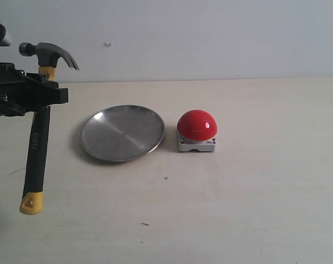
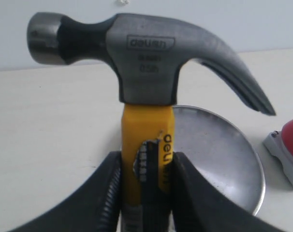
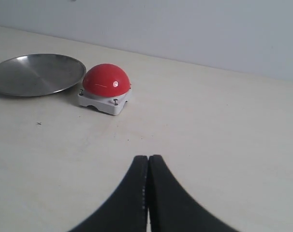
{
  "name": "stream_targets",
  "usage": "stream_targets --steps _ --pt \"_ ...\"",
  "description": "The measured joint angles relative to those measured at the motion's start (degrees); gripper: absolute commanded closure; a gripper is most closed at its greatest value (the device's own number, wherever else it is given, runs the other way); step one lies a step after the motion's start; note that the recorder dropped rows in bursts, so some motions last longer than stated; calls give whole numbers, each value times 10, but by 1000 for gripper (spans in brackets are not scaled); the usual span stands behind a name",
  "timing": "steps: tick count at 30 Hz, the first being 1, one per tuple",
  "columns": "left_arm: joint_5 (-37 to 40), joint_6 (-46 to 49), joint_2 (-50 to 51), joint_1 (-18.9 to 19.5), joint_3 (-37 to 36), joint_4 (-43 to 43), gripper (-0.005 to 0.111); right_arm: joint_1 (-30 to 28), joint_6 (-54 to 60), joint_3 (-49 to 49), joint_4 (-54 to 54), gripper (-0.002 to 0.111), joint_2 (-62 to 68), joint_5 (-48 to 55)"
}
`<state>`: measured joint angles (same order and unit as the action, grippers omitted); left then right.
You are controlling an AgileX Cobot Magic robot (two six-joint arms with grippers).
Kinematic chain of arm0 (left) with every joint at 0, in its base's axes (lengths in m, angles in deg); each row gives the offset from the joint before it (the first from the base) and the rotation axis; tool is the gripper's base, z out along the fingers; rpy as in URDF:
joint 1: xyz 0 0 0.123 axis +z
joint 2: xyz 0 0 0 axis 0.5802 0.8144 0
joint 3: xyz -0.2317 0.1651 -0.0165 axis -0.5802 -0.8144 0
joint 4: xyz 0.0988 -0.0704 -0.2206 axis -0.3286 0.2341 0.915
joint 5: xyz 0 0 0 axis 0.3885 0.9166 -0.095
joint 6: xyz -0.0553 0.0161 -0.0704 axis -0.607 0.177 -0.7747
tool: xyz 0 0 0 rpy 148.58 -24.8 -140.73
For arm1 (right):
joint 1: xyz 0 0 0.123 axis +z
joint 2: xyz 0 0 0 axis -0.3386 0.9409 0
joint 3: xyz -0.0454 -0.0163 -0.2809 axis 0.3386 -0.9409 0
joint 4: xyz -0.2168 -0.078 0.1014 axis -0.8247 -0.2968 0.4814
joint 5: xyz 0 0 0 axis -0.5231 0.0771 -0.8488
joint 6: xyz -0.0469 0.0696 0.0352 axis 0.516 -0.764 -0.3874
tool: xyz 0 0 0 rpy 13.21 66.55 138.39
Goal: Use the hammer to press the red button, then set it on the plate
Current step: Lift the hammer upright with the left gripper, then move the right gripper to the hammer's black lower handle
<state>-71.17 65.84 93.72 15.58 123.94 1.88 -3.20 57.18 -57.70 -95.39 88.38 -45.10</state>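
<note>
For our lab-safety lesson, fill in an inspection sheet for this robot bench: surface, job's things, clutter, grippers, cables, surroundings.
Surface: pale tabletop, a few small dark marks in front of the plate.
Job's things: claw hammer held head up; steel plate empty; red button beside the plate, not touching it.
Clutter: nothing seen.
Grippers: left gripper shut on the hammer's handle just below the head; right gripper shut, empty.
Cables: nothing seen.
Surroundings: plain pale wall.

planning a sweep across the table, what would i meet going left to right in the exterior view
hammer → plate → red button
</note>
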Motion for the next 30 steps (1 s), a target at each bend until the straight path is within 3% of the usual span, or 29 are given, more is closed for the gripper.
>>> stream_targets --steps 5,11,19,23,30 --pt "0 -21 -6 0 0 -8 107 0 0 0 -31 108 0 -33" --pt "0 -70 -19 0 0 -40 107 0 -24 0 -34 108 0 -201" --pt "0 -176 -23 0 0 -119 107 0 -182 0 12 108 0 -374" --pt "-5 -265 -23 0 0 -210 107 0 -172 11 74 108 0 -421" --pt "-73 -492 -23 0 -5 -441 107 0 19 121 287 108 152 -380"
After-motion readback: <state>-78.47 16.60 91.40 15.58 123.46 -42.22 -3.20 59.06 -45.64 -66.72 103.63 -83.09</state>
